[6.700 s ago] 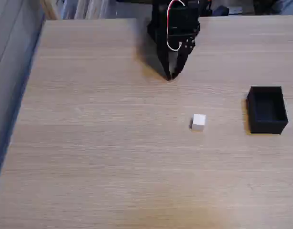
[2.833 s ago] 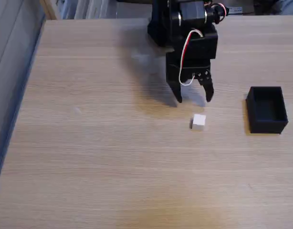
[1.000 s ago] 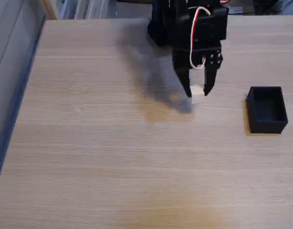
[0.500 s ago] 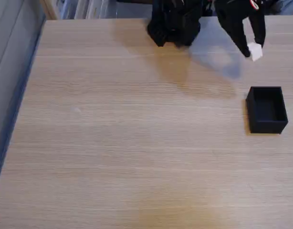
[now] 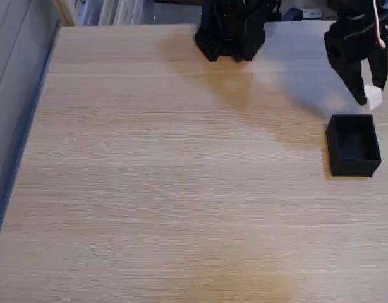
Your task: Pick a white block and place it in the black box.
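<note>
Holding the white block [image 5: 373, 98] clamped at the tips of my claw [image 5: 369, 96], I hang above the counter [image 5: 150, 177]. In the fixed view the black box [image 5: 353, 145] lies just below and slightly left of the claw, mouth open.

White block [image 5: 373, 97] partly hidden between end effector [image 5: 369, 96] fingers, arm cropped at top.

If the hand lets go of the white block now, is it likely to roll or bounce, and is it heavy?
The white block is a small flat-faced cube, so it should probably settle rather than roll. It looks rigid and probably light, since the hand carries it by its fingertips alone. It hangs near the far edge of the black box, so it might clip the wall.
</note>
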Motion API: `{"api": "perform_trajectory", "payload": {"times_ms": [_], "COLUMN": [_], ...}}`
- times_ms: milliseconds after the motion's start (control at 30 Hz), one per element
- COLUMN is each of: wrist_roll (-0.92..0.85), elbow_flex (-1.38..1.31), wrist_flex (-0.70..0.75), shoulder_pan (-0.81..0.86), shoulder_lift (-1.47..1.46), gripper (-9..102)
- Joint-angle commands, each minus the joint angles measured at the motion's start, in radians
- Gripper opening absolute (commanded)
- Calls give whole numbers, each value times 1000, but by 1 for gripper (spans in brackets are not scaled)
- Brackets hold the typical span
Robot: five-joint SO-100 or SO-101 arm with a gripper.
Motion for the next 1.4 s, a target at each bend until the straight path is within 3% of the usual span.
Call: {"api": "perform_trajectory", "payload": {"times_ms": [0, 100, 633, 1367], "wrist_roll": [-26, -38, -26, 83], "elbow_flex": [-83, -144, -442, -572], "wrist_flex": [-25, -11, 339, 347], "shoulder_pan": [43, 69, 81, 34], "shoulder_lift": [-77, -156, -469, -537], "gripper": [0, 0, 0, 6]}}
